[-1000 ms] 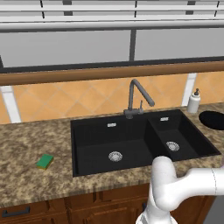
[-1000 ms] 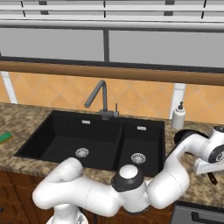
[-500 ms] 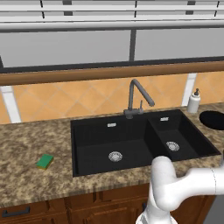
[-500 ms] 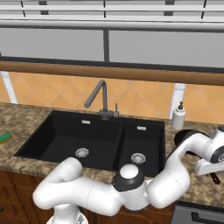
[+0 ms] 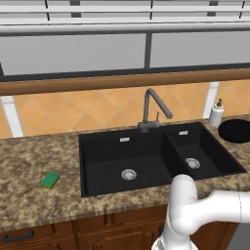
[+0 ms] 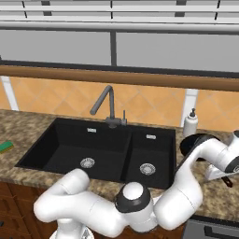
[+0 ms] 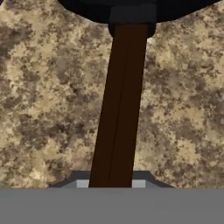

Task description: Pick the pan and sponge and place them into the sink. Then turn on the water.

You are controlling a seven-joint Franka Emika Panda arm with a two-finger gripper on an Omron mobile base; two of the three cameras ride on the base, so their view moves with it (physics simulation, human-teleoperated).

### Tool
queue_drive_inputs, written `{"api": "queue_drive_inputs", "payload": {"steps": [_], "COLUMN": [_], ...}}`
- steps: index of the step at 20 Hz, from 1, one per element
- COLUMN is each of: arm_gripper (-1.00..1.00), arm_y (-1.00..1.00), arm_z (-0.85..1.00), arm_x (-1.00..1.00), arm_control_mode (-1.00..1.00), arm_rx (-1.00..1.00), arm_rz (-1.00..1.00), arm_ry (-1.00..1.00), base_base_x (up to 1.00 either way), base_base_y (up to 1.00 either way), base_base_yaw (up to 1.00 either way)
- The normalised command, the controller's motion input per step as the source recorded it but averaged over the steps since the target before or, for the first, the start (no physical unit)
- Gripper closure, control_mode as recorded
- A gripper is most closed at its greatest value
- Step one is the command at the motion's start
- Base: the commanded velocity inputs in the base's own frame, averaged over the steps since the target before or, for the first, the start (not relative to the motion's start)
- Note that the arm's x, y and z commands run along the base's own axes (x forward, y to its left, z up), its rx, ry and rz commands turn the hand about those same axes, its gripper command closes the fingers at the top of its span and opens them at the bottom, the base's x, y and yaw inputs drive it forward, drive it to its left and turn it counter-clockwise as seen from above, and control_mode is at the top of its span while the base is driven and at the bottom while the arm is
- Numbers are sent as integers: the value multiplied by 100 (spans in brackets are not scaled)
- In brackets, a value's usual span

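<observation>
Currently I see the end effector (image 7: 113, 186) at the bottom centre of the hand view, pressed together on the brown wooden handle of the pan (image 7: 120, 109); that handle runs straight up the middle of the frame to the black bowl at the top edge, over speckled brown worktop (image 7: 43, 109). From the right base view, the white arm bends out to the right edge of the frame, where the pan's dark bowl (image 6: 196, 142) is held slightly above the worktop just right of the sink (image 6: 112, 149), with a white soap bottle (image 6: 190, 123) standing just behind it. From the left base view, the pan (image 5: 235, 131) is at the right edge, the soap bottle (image 5: 216, 113) beside it, and the black double-basin sink (image 5: 151, 156) fills the middle of the frame with its grey gooseneck faucet (image 5: 152, 110) rising behind. The sponge (image 5: 50, 180) lies on the worktop at the lower left, well apart from the sink's left rim.
</observation>
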Motion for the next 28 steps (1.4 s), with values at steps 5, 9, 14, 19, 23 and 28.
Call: {"api": "queue_drive_inputs", "payload": {"steps": [5,9,14,19,23,28], "arm_gripper": [100,100,100,100,100,100], "arm_y": [25,4,65,98,99,97], "arm_z": [59,59,41,32,26,23], "arm_x": [-49,-91,-80,-66,-59,-40], "arm_control_mode": [-100,-100,-100,-100,-100,-100], "arm_rx": [0,9,3,0,0,0], "arm_rz": [0,2,6,2,0,-6], "arm_ry": [-20,-10,0,0,0,3], "base_base_x": [0,0,0,0,0,0], "base_base_y": [0,0,0,0,0,0], "base_base_yaw": [0,0,0,0,0,0]}}
